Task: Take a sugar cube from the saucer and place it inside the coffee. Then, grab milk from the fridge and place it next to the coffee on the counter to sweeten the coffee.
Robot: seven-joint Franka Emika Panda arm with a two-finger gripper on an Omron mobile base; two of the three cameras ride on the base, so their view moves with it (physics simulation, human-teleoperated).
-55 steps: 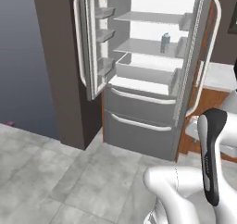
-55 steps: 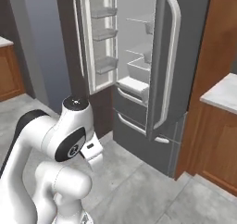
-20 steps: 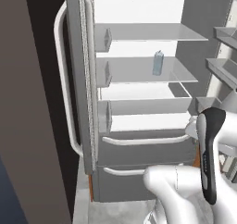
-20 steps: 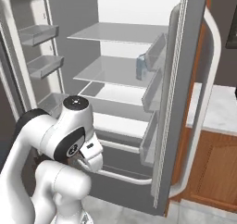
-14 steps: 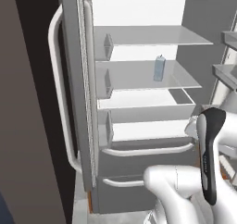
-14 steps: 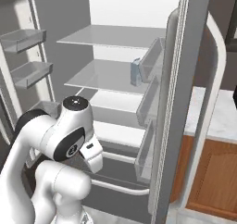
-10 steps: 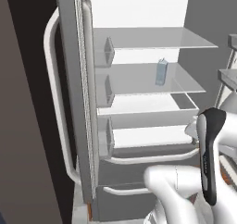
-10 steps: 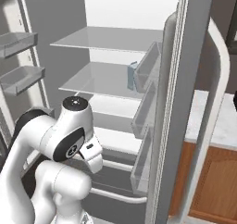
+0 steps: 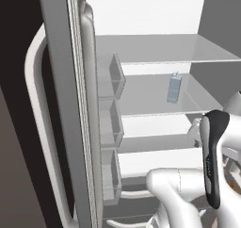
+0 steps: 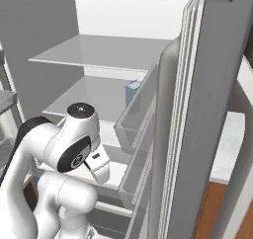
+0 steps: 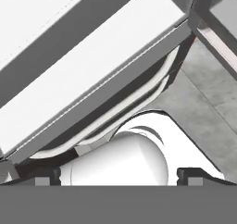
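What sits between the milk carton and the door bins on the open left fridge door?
Nothing: in the left base view, bare shelf runs from the milk to the door bins.

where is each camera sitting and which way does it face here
Left base view: behind the arm to its left, facing the open fridge; white arm at lower right.
Right base view: behind to its right, same fridge past the right door; arm at lower left.
Hand view: on the hand, aimed down at the lower drawers and floor; open gripper at bottom.
Both base views share the milk on a shelf.
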